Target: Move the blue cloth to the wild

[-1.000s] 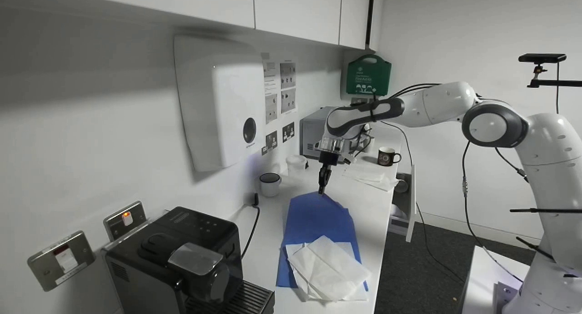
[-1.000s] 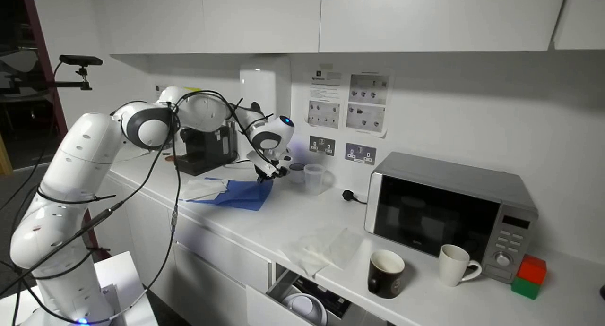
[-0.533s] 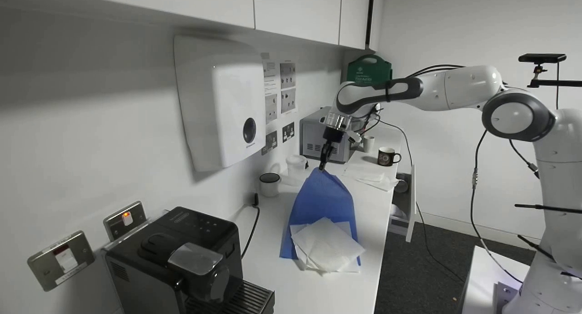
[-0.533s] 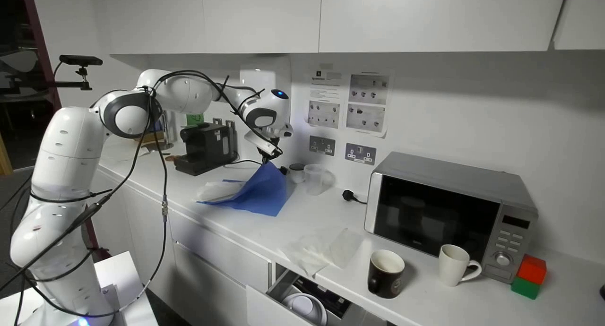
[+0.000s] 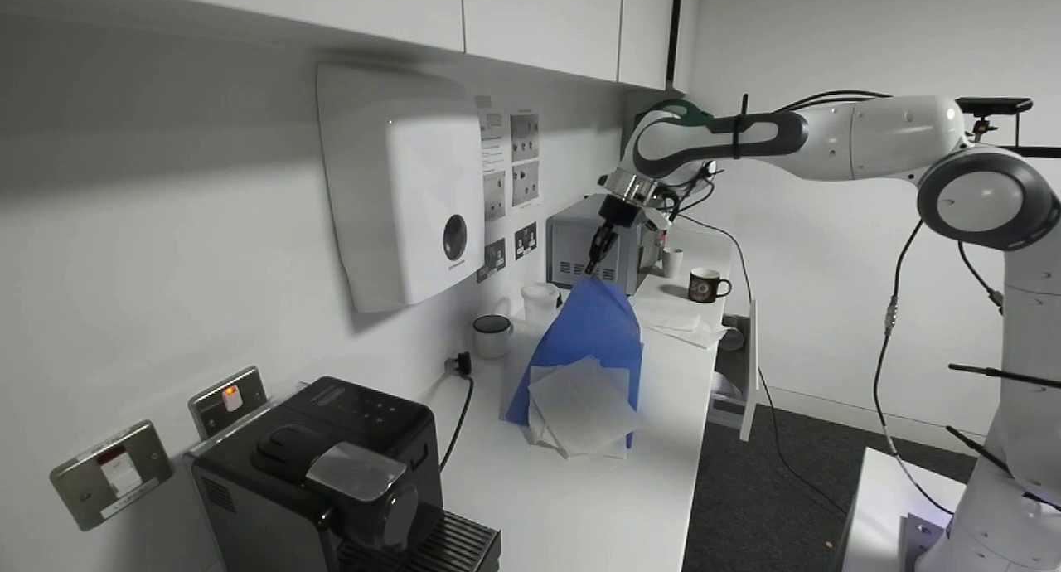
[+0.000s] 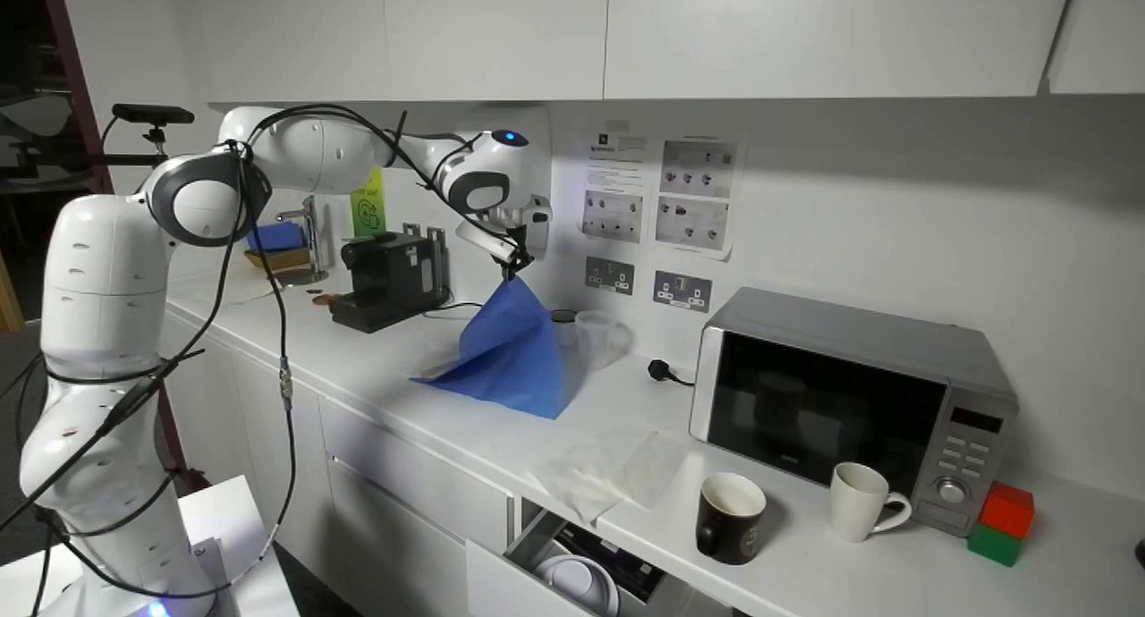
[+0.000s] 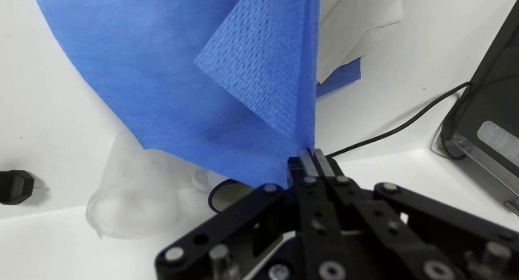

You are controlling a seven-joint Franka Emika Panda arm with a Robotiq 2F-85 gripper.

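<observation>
In the wrist view, the blue cloth (image 7: 162,81) is cropped at 11 o'clock, the coffee machine (image 7: 496,97) at 3, a plug (image 7: 16,186) at 9. In an exterior view, the arm (image 5: 829,141) hides most of a green case (image 5: 695,113) at 1.

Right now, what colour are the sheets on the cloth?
White; the sheets show best in an exterior view.

Blue cloth (image 6: 512,356): 1, mid-frame
Mugs (image 6: 729,519): 3
Blocks (image 6: 1007,507): 2, lower right
Microwave (image 6: 832,407): just the 1
Coffee maker (image 6: 391,277): 1
White sheets (image 5: 583,408): several, can't tell exactly
</observation>
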